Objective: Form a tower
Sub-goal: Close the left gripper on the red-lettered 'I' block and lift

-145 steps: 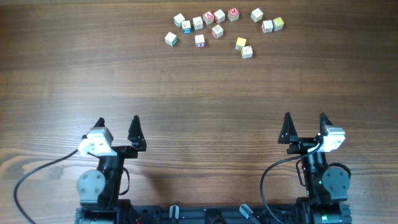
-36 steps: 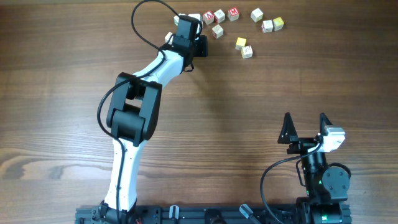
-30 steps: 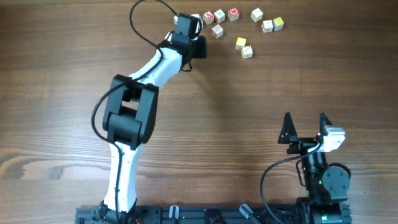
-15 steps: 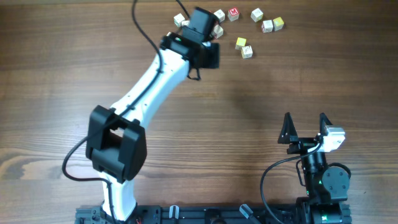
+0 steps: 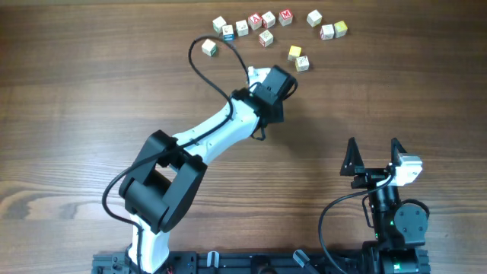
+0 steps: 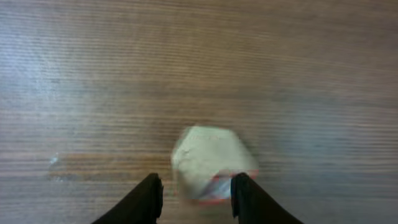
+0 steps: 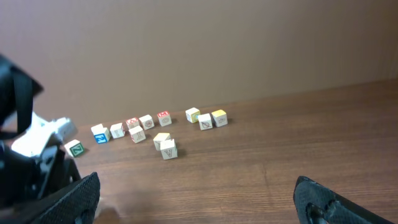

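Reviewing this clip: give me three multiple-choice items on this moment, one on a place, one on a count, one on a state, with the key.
1. Where is the small wooden cube with the cream top and red mark?
A) between the left claw's fingers
B) in the far cluster
C) beside the arm bases

2. How many loose wooden letter cubes lie in the far cluster?
A) 4
B) 13
C) 30

3. The right claw is:
A) shut on a cube
B) shut, empty
C) open, empty

Key:
1 A, the left wrist view shows it inside that claw.
2 B, the overhead view shows thirteen.
3 C, its fingers stand wide apart with nothing between.
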You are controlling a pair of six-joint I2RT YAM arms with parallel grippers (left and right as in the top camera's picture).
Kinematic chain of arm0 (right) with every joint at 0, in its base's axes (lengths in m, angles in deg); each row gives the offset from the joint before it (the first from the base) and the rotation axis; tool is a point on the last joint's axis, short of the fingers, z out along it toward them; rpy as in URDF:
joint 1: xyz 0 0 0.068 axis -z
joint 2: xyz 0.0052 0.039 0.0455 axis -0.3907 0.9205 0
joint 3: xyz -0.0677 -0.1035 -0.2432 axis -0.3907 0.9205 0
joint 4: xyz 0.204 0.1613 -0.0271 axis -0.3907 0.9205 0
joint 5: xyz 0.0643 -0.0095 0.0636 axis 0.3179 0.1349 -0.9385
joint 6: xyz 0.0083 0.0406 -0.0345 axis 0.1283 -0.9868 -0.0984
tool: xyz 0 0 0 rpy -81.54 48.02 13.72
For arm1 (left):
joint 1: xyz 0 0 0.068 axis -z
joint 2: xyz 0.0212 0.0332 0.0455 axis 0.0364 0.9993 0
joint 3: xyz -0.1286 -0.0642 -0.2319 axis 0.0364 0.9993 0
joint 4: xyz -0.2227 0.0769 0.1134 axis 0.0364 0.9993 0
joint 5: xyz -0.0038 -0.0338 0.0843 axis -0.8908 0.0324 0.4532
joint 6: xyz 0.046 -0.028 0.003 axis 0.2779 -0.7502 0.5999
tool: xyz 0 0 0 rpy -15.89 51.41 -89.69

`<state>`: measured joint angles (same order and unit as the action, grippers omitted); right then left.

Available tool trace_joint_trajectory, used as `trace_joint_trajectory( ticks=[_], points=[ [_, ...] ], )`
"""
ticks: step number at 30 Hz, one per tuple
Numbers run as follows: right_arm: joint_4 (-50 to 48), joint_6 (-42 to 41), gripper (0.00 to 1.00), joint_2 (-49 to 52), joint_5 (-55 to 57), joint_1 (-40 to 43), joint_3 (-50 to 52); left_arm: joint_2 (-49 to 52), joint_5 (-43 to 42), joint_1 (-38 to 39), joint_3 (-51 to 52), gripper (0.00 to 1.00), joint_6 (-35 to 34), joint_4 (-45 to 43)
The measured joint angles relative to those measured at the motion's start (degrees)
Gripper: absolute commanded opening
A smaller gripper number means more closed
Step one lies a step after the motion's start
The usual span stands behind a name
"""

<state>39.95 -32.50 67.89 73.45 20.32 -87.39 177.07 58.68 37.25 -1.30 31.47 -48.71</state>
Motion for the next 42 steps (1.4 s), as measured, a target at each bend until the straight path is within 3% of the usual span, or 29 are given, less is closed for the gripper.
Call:
trace_joint_trajectory(
  ticks=[5,12,16,20,25,37,42],
  points=[
    [0.00,0.00,1.00,0.00,0.00,0.00,0.00,-0.02,0.37,-0.72,1.99,0.38,-0.46,-1.42],
    [0.00,0.00,1.00,0.00,0.00,0.00,0.00,-0.02,0.35,-0.87,2.01,0.52,-0.68,-1.75],
    [0.00,0.00,1.00,0.00,0.00,0.00,0.00,-0.02,-0.70,-0.85,2.03,0.54,-1.01,-3.28],
    [0.02,0.00,1.00,0.00,0.00,0.00,0.00,-0.13,-1.44,-0.85,2.12,0.72,-1.09,-6.25],
    [0.02,0.00,1.00,0.00,0.00,0.00,0.00,-0.98,-2.05,-0.85,2.19,0.73,-1.97,-11.45],
    [0.00,0.00,1.00,0.00,0.00,0.00,0.00,2.64,-2.29,-0.85,2.21,0.80,-10.03,-12.83],
    [0.00,0.00,1.00,0.00,0.00,0.00,0.00,4.11,-2.34,-0.85,2.19,0.68,-12.46,-14.64]
  ],
)
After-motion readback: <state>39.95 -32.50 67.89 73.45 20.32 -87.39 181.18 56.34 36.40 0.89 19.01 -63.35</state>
